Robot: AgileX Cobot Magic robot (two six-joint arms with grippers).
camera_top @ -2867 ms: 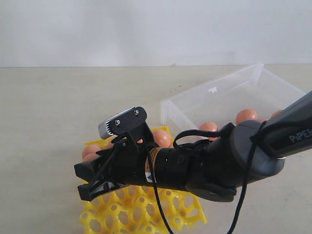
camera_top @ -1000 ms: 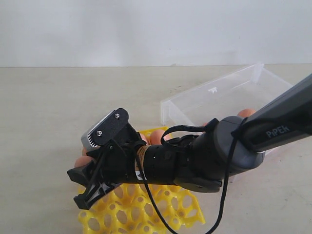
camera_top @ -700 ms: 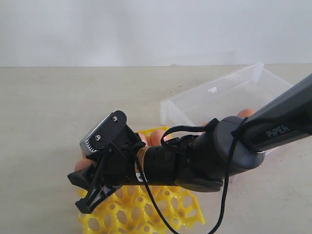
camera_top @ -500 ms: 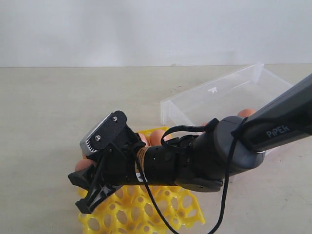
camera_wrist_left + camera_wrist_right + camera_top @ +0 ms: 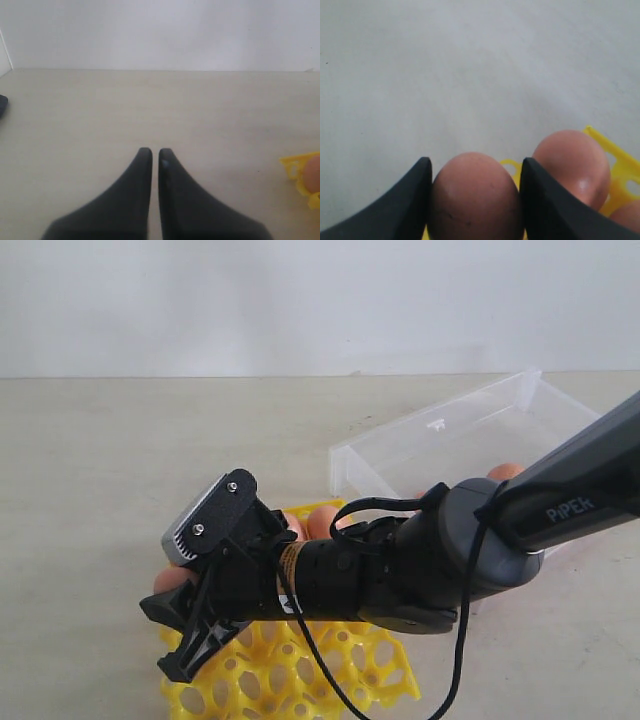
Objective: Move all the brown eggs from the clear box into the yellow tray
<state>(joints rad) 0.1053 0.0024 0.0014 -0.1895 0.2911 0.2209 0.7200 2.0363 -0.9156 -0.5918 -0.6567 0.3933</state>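
Over the tray's [image 5: 300,680] left edge | my right claw [image 5: 475,162] part-spread, clamped on an egg [image 5: 472,200], long axis along the claw | cup lies straight below, I judge (neighbour egg [image 5: 570,162] just beside) | left claw [image 5: 154,151] closed, empty, well apart.

The right arm [image 5: 400,570] covers the middle of the yellow tray [image 5: 260,680], hiding most of its cups and eggs; the tray's near edge is cut off. Beyond the tray, the arm hides the near side of the clear box [image 5: 400,455], one brown egg [image 5: 505,472] peeking out. The held egg [image 5: 472,200] is cropped below, masking the tray under it.
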